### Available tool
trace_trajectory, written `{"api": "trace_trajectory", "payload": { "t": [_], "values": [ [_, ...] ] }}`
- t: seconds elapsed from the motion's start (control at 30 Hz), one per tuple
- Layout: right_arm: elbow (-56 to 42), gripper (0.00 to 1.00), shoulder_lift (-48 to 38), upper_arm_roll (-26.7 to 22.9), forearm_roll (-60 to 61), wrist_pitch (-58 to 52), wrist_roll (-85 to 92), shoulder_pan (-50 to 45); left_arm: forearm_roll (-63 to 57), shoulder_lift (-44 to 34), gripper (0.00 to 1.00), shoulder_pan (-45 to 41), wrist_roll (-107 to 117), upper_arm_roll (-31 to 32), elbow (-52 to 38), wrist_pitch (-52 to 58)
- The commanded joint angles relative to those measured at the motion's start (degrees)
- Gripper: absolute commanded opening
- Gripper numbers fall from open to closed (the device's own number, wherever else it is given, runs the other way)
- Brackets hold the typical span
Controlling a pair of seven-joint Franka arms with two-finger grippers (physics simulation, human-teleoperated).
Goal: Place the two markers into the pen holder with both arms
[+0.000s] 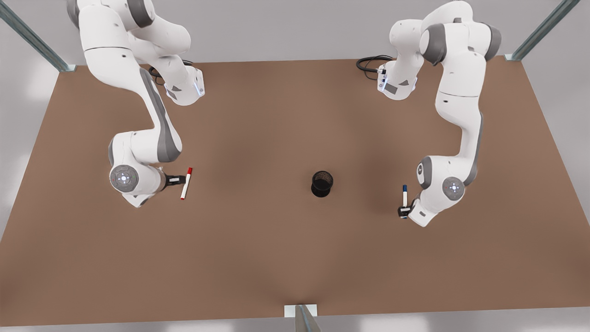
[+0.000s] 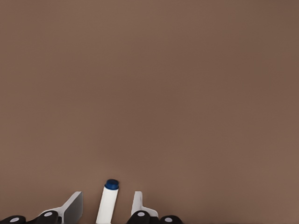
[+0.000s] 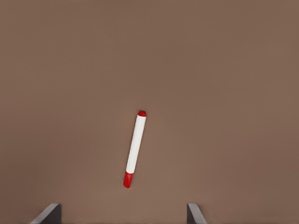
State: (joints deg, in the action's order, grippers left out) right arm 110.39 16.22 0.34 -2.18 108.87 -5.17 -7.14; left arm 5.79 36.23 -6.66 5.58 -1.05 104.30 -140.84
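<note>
The left gripper [image 1: 404, 211], on the front view's right, has its fingers [image 2: 72, 205] narrowed around the blue-capped marker [image 1: 404, 196] with thin gaps on both sides, so a firm grip cannot be told. The marker's blue end [image 2: 111, 185] points away from the wrist. The right gripper [image 1: 177, 180], on the front view's left, is spread wide just beside the red-capped marker [image 3: 134, 149], which lies flat on the brown table [image 1: 258, 249]. Between both arms, apart from either marker, stands the black mesh pen holder [image 1: 321, 183].
</note>
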Motion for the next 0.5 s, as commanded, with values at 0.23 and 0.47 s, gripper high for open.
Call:
{"api": "trace_trajectory", "payload": {
  "t": [0.23,0.47],
  "values": [
    [5.71,1.0,9.09,-0.07,0.07,29.9,-5.82,0.72,-0.34,1.39,0.58,-0.46,-3.99,0.0,0.11,-1.1],
    [10.37,0.59,10.85,1.68,1.39,34.92,-5.73,2.92,-0.34,1.3,0.54,-0.37,-4.35,0.0,0.82,1.18]
  ]
}}
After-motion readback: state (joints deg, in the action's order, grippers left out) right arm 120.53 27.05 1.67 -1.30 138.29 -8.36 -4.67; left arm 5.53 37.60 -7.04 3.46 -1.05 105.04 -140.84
